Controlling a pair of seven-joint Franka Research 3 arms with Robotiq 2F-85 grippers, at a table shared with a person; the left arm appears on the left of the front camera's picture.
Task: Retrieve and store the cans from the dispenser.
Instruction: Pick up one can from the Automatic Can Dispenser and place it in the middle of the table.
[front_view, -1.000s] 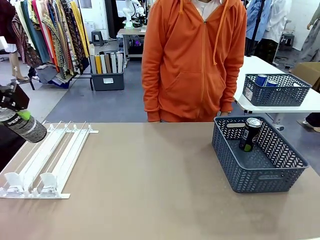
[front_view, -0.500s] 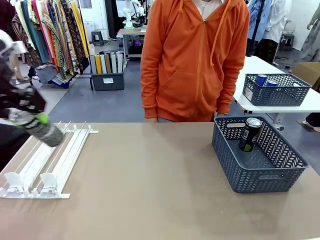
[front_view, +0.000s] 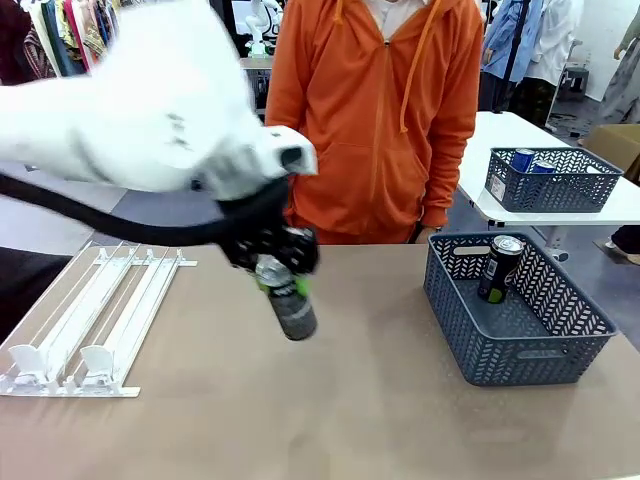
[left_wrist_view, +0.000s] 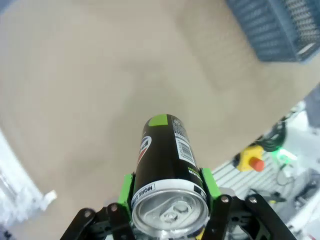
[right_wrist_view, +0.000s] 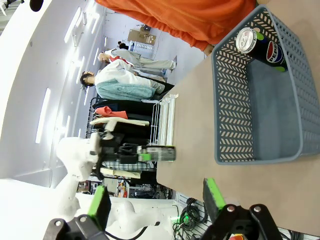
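My left gripper (front_view: 276, 272) is shut on a black Pepsi can (front_view: 293, 311), holding it tilted above the middle of the table. In the left wrist view the can (left_wrist_view: 165, 160) sits between the green pads (left_wrist_view: 125, 190), silver top toward the camera. The white dispenser (front_view: 92, 310) lies at the table's left with both lanes bare. A second black Pepsi can (front_view: 500, 268) stands in the dark blue-grey basket (front_view: 520, 352) at the right. My right gripper (right_wrist_view: 157, 197) is open, looking at that basket (right_wrist_view: 231, 100), its can (right_wrist_view: 262, 47) and the far-off held can (right_wrist_view: 159, 153).
A person in an orange hoodie (front_view: 375, 120) stands at the far edge, hands down. Behind on the right, another white table carries a similar basket (front_view: 552, 182) with blue cans. Bare tabletop lies between the dispenser and the basket.
My left arm has swung to the right with the black can, from above the dispenser's far end to over the table's middle. The person shifted slightly left.
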